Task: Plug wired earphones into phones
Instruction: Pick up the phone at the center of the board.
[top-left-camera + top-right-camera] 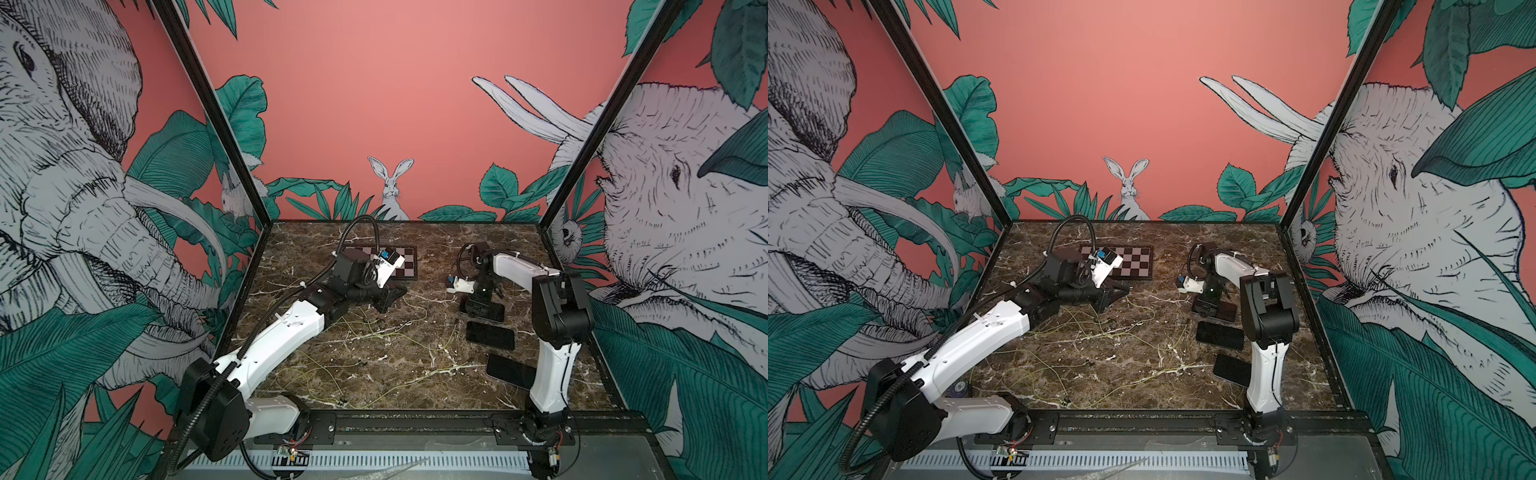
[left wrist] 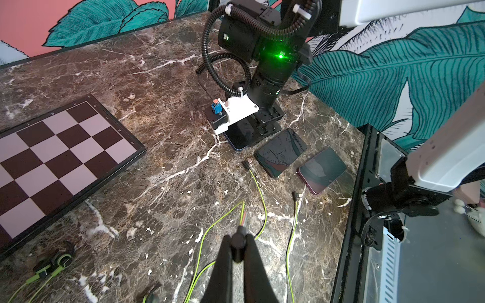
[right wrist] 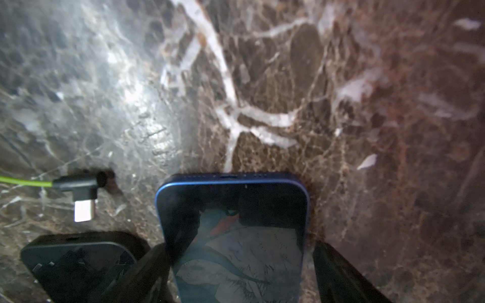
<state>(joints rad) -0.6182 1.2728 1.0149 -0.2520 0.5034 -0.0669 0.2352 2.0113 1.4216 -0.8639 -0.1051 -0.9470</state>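
Yellow-green earphone cord (image 2: 242, 210) is clenched in the left tool (image 2: 239, 237); right tool (image 3: 238, 249), released, straddles the blue-edged phone (image 3: 231, 207); chessboard (image 2: 65, 147) lettering illegible.

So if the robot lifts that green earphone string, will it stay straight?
Probably not. The earphone cord is very thin and lies in wiggly loops on the table, so it should flop and dangle. It looks light, and its plug end would likely swing.
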